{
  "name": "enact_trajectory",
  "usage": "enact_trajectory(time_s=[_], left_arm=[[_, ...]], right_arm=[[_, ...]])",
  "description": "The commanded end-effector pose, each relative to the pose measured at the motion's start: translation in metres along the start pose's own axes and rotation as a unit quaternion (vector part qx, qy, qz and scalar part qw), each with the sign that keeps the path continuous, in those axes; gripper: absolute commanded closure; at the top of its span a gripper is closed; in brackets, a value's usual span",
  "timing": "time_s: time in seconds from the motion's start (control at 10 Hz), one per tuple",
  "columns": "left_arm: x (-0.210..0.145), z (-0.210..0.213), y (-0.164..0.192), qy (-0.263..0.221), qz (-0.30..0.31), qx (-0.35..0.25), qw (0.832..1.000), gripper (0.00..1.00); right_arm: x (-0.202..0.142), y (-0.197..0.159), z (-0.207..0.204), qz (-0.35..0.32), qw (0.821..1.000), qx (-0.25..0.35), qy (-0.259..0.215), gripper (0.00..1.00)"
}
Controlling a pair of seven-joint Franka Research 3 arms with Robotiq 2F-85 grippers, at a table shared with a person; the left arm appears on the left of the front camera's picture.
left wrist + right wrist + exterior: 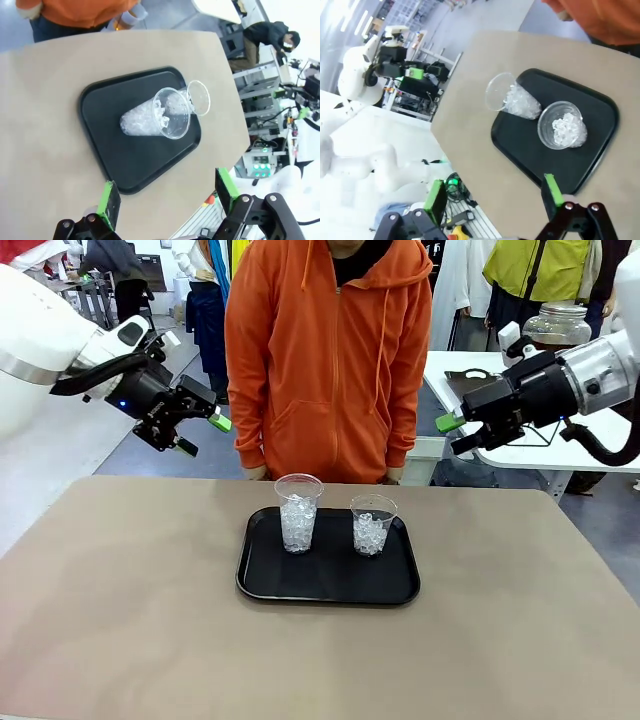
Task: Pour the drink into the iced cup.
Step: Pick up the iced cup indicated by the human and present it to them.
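Observation:
Two clear plastic cups filled with ice stand upright on a black tray (pixel 330 595) at the table's middle: a taller one (pixel 298 512) on the left and a shorter one (pixel 372 524) on the right. The amber-brown drink (pixel 556 332) sits in a lidded glass jar on a white side table at the back right. My left gripper (pixel 203 436) hovers open, high above the table's far left. My right gripper (pixel 455 433) hovers open at the far right, near the jar's table. Looking down, the left wrist view has the cups ahead of its gripper (pixel 167 195); the right wrist view shows the same for its gripper (pixel 494 195) and cups (pixel 562 127).
A person in an orange hoodie (pixel 325 360) stands at the table's far edge, right behind the tray, hands at the edge. The tan tabletop (pixel 120 620) spreads wide around the tray. The white side table (pixel 530 450) stands beyond the right corner.

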State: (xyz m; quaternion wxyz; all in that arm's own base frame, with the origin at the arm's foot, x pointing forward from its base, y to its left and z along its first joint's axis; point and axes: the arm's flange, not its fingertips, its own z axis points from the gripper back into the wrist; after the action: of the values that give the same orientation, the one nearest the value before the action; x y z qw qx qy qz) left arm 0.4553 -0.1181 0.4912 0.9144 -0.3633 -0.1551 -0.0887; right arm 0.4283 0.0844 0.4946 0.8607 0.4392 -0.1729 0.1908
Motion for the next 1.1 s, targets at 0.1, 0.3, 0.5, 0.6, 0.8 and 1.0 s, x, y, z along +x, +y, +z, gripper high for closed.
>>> enact_trajectory(time_s=[0.1, 0.3, 0.5, 0.6, 0.8, 1.0], left_arm=[[0.001, 0.001, -0.003, -0.007, 0.008, 0.002, 1.000, 0.00], [0.001, 0.001, -0.003, -0.007, 0.008, 0.002, 1.000, 0.00], [0.003, 0.007, 0.015, -0.010, 0.029, -0.040, 0.999, 0.00], [0.006, 0.013, 0.037, -0.026, 0.066, -0.082, 0.994, 0.00], [0.005, 0.010, 0.061, -0.035, 0.109, -0.123, 0.986, 0.00], [-0.001, -0.001, 0.077, -0.044, 0.111, -0.159, 0.980, 0.00]], right_arm=[[-0.002, 0.005, 0.003, -0.002, 1.000, 0.014, -0.006, 0.00], [-0.002, 0.005, 0.003, -0.002, 1.000, 0.014, -0.006, 0.00], [0.007, -0.009, 0.005, -0.050, 0.997, 0.050, -0.006, 0.00], [0.013, -0.024, 0.010, -0.092, 0.992, 0.083, -0.009, 0.00], [0.019, -0.047, 0.011, -0.146, 0.982, 0.118, -0.013, 0.00], [0.018, -0.073, 0.008, -0.193, 0.966, 0.170, -0.015, 0.00]])
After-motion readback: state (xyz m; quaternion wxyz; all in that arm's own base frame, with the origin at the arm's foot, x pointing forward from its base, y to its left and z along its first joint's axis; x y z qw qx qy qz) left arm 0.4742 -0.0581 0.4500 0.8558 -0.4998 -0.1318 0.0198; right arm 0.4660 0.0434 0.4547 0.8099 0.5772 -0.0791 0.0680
